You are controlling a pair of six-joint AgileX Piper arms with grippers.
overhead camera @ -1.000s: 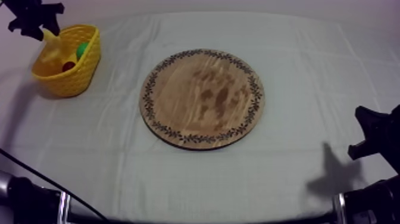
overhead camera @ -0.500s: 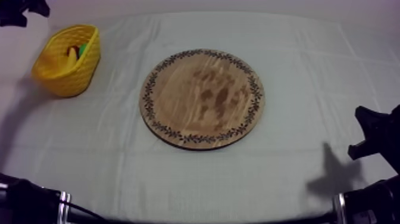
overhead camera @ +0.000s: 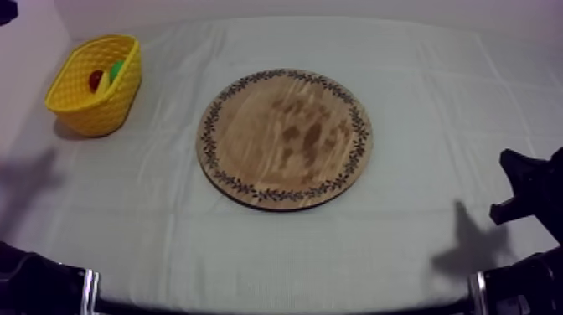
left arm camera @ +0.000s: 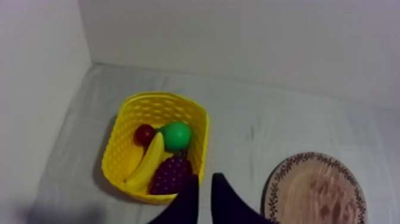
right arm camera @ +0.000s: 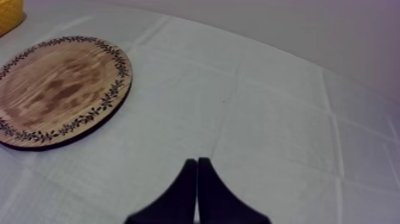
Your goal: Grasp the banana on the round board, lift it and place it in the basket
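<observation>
The banana (left arm camera: 146,162) lies inside the yellow basket (left arm camera: 132,109), beside a small red fruit (left arm camera: 143,134), a green pear (left arm camera: 176,136) and a bunch of grapes (left arm camera: 171,174). My left gripper (left arm camera: 204,179) hangs high above the basket's near rim, open by a small gap with nothing between its fingers. In the top view the basket (overhead camera: 115,102) stands at the far left and the round wooden board (overhead camera: 285,138) lies bare in the middle. My right gripper (right arm camera: 196,161) is shut on nothing, held above the table's right side (overhead camera: 521,188).
A pale wall rises behind and to the left of the basket. The grey-white cloth (overhead camera: 251,251) is flat, with open room around the board. The board (right arm camera: 56,89) lies ahead and to the left of my right gripper.
My left gripper, which held the banana over the basket, has let it go and risen away toward the upper left corner. The banana now rests in the basket. The right arm stayed still.
</observation>
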